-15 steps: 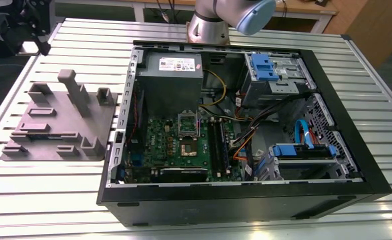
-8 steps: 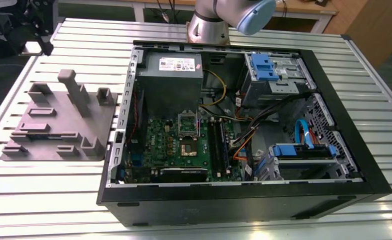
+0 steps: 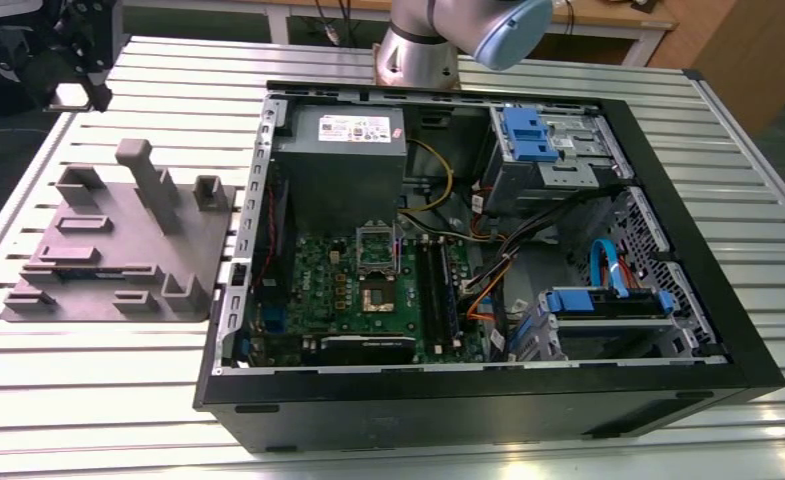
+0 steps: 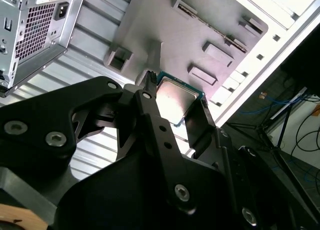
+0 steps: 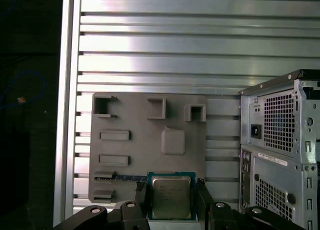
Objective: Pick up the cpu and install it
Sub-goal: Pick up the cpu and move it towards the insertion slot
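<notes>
The cpu is clamped between the two fingers of the gripper, over the grey holder plate; the computer case stands beside the plate.

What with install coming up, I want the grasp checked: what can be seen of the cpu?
The cpu is a small flat square chip: a silver-grey metal lid with faint print on a blue-green board whose rim shows around it. The gripper holds it by two opposite edges, one black finger against each, lid facing both wrist cameras. It appears to hang above the grey holder tray and slatted table, touching nothing else.
</notes>
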Controlling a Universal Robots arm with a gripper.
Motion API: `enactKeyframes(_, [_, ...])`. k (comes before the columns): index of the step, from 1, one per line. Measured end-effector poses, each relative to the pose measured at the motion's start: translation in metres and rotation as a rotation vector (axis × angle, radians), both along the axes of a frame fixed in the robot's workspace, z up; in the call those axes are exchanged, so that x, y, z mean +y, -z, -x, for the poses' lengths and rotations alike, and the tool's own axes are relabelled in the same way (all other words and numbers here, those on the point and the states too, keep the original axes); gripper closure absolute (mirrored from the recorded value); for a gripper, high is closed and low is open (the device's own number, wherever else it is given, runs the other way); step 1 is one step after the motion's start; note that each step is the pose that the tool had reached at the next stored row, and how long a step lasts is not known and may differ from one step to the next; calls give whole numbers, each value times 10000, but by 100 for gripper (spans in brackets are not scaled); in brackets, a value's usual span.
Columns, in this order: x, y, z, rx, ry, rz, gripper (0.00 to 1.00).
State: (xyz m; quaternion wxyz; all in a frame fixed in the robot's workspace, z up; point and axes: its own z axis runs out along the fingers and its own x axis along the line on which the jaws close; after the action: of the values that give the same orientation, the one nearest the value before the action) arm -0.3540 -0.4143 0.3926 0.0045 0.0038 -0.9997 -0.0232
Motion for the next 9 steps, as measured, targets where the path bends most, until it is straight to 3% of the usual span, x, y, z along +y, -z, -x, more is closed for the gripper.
enactKeyframes(9, [0, 0, -170, 1, 0, 0, 53])
